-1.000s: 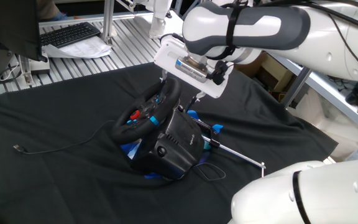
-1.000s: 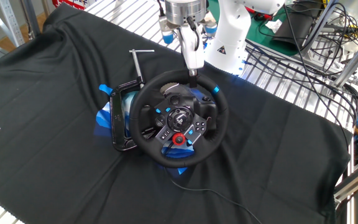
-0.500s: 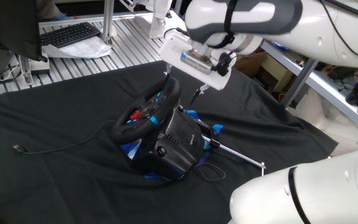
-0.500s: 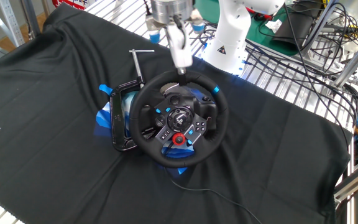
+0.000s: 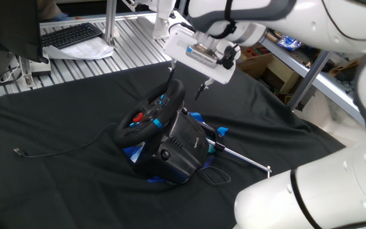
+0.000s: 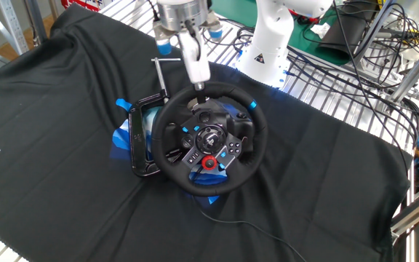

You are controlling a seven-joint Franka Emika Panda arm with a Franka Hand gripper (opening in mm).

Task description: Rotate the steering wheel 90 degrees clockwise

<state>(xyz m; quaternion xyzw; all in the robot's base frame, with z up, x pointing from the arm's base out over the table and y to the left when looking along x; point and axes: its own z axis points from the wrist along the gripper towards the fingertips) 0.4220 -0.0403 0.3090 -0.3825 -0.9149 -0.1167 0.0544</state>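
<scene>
Hanging above the top of the steering wheel (image 5: 150,112), the gripper (image 5: 186,84) points its two fingers down with a wide gap between them and nothing held. One finger comes down close to the upper edge of the rim, while the other finger stands off to the far side, clear of the wheel. Seen from the other fixed view, the gripper (image 6: 197,80) lines up with the top of the steering wheel (image 6: 209,138), its fingers overlapping into one narrow shape; whether the tip touches the rim cannot be told. The wheel sits tilted on its boxy black base (image 5: 180,147) near the middle of the black cloth (image 5: 68,178) that covers the table. A red button shows low on the hub and a blue stripe marks the rim at the upper right. Blue tape (image 6: 122,135) lies beside the base, and a metal clamp rod (image 5: 243,159) stretches out from it across the cloth. A thin cable (image 5: 56,151) trails from the wheel over the cloth, and a keyboard (image 5: 72,35) rests on the slatted bench behind.
</scene>
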